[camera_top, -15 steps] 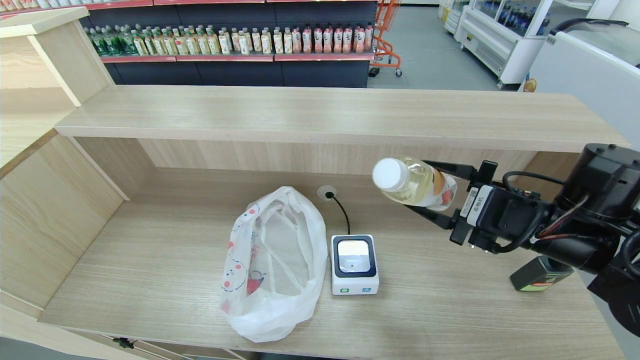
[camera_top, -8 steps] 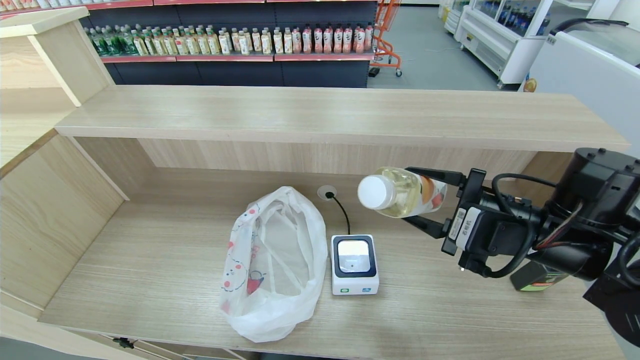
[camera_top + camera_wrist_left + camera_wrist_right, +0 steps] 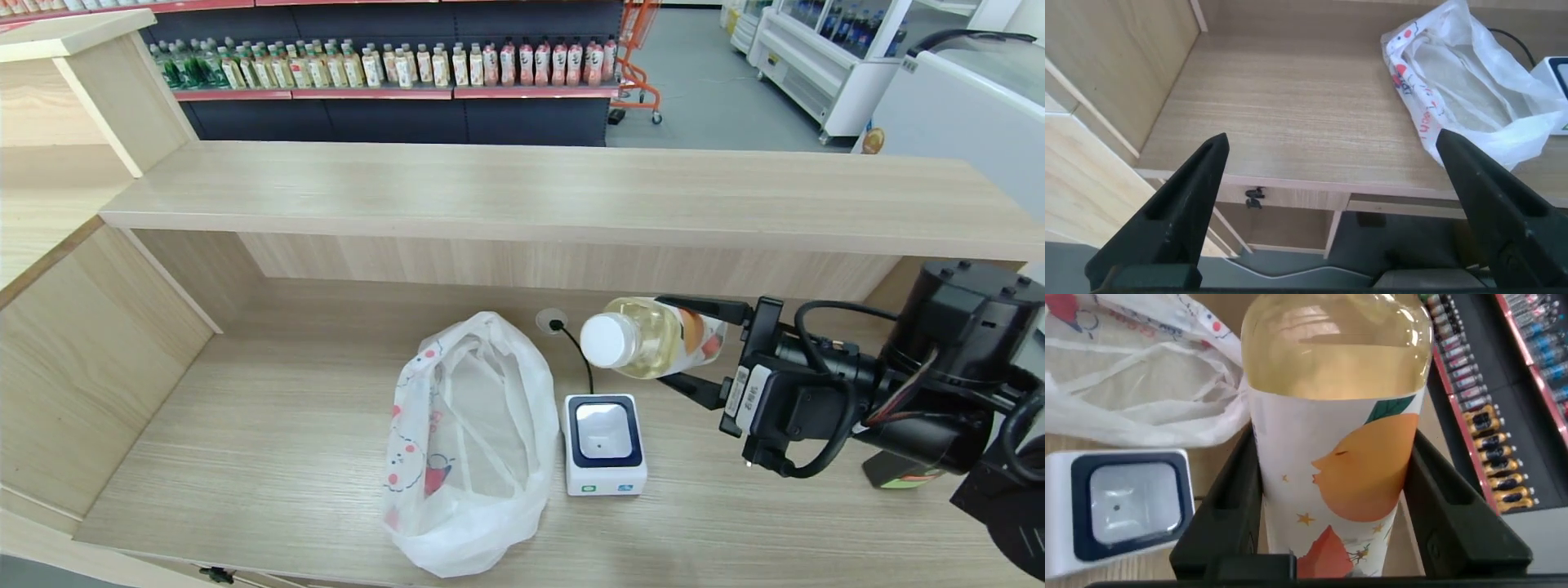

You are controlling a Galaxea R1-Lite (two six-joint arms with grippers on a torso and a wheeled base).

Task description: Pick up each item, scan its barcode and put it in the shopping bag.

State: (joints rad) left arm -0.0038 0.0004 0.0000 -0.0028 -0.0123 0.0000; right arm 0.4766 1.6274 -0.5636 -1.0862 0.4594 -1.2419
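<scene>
My right gripper point(image 3: 671, 340) is shut on a clear bottle point(image 3: 653, 336) of pale yellow drink with a white cap and an orange-printed label. It holds the bottle on its side in the air, cap toward the left, just above and behind the white barcode scanner point(image 3: 604, 445). In the right wrist view the bottle point(image 3: 1339, 433) sits between the black fingers point(image 3: 1229, 498), with the scanner point(image 3: 1123, 502) to the left of it. The white shopping bag point(image 3: 469, 441) lies open to the left of the scanner. My left gripper point(image 3: 1331, 212) hangs open and holds nothing, off the counter's front edge, with the bag point(image 3: 1462, 82) beyond it.
A green and black item point(image 3: 898, 472) lies on the wooden counter point(image 3: 245, 457) at the right, partly behind my right arm. The scanner's black cable point(image 3: 575, 351) runs to a hole at the back. A raised ledge point(image 3: 522, 192) borders the counter's far side.
My right gripper has carried the bottle left and a little lower, closer over the scanner. The head camera has shifted, so the bag and scanner sit further right in the picture.
</scene>
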